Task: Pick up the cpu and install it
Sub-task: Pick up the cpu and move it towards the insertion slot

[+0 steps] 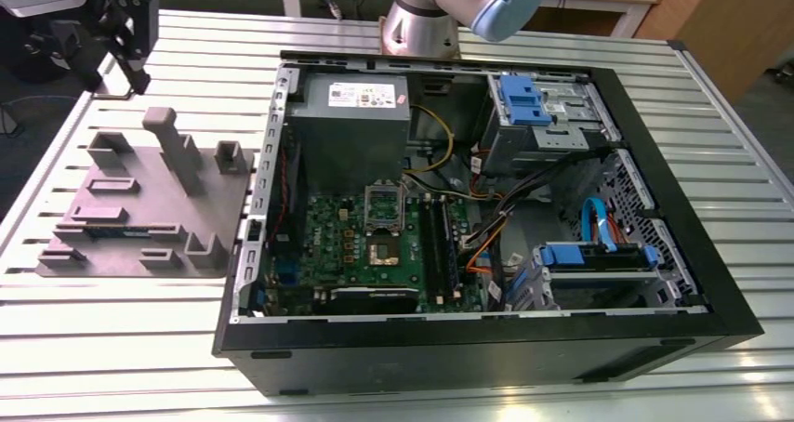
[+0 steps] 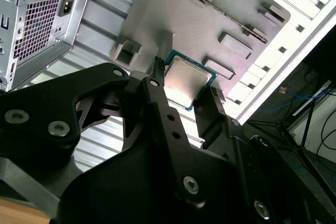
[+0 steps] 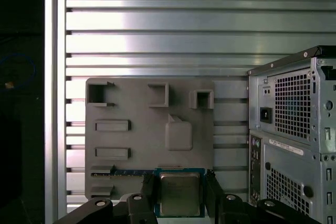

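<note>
The cpu, a flat square chip with a silvery metal top and a green edge, sits between my gripper's two black fingers. The gripper is shut on it. In the first wrist view the cpu hangs in my gripper well above the near edge of a grey fixture plate. In the exterior view the open computer case lies on the slatted table, with the motherboard's socket bare and its silver frame swung upright.
The grey fixture plate with raised blocks lies at the exterior view's left of the case; a green memory stick rests on it. The arm's base stands behind the case. The case holds a power supply, blue drive bays and cables.
</note>
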Controlling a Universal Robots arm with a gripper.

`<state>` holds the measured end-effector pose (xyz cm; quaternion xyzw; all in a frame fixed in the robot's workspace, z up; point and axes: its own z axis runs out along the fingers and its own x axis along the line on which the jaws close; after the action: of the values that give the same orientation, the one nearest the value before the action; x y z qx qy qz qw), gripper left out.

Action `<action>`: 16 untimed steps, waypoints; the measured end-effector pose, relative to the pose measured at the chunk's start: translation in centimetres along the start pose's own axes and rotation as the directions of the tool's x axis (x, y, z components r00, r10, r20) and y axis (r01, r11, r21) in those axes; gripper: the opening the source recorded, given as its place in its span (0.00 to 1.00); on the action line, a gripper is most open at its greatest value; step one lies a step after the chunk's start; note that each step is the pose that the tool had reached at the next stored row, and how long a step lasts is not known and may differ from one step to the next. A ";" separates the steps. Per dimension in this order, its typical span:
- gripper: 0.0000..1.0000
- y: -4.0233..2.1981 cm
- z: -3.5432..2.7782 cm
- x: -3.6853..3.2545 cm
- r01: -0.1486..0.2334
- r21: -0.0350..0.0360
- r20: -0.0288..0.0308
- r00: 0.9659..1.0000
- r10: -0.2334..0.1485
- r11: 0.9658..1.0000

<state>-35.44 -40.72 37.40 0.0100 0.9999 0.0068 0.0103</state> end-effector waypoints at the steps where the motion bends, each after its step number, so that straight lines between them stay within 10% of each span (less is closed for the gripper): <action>1: 0.47 0.00 0.01 -0.03 0.000 0.000 0.000 1.000 0.000 1.000; 16: 0.47 0.01 -0.44 -0.11 0.000 0.000 0.000 1.000 0.000 1.000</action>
<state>-35.34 -40.72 37.84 0.0100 0.9999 0.0068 0.0103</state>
